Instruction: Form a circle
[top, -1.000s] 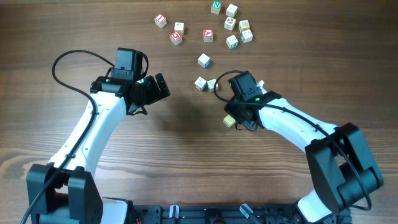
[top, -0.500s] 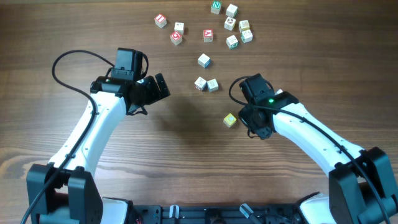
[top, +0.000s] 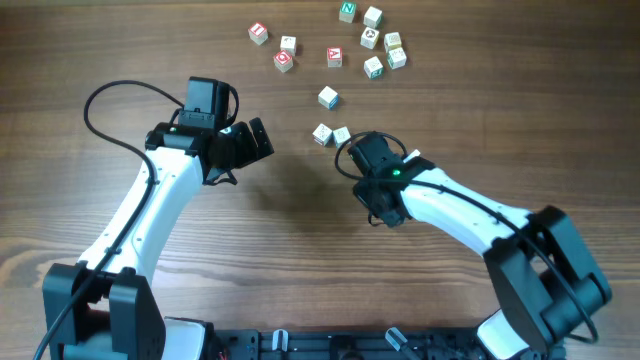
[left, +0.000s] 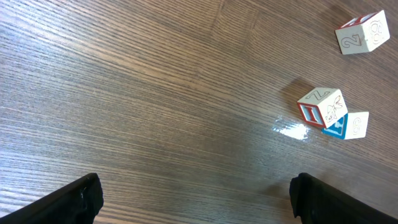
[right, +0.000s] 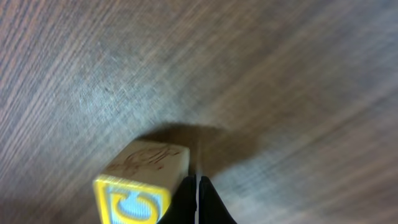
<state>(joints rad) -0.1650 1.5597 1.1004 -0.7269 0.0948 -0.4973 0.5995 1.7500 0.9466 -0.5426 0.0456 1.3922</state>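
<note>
No circle shows, only loose letter cubes. In the right wrist view a yellow-edged cube (right: 144, 185) with a yellow letter on pale blue lies on the wood. My right gripper (right: 198, 202) is shut, empty, its tips against the cube's right side. From overhead this cube is hidden under the right arm (top: 380, 175). Two pale cubes (top: 321, 133) (top: 342, 135) lie just above that arm, with a blue-edged cube (top: 328, 97) further up. My left gripper (top: 264, 141) hovers open to the left of them with nothing between its fingers (left: 81, 198).
Several more cubes are scattered at the far edge, from a red one (top: 258, 32) to a green one (top: 347, 11) and a pale group (top: 393, 41). The left wrist view shows three cubes (left: 321, 106) (left: 352, 124) (left: 362, 34) at its right.
The right arm swung out to the right, then back left over the yellow cube, which no longer shows from overhead. The left arm has not moved.
</note>
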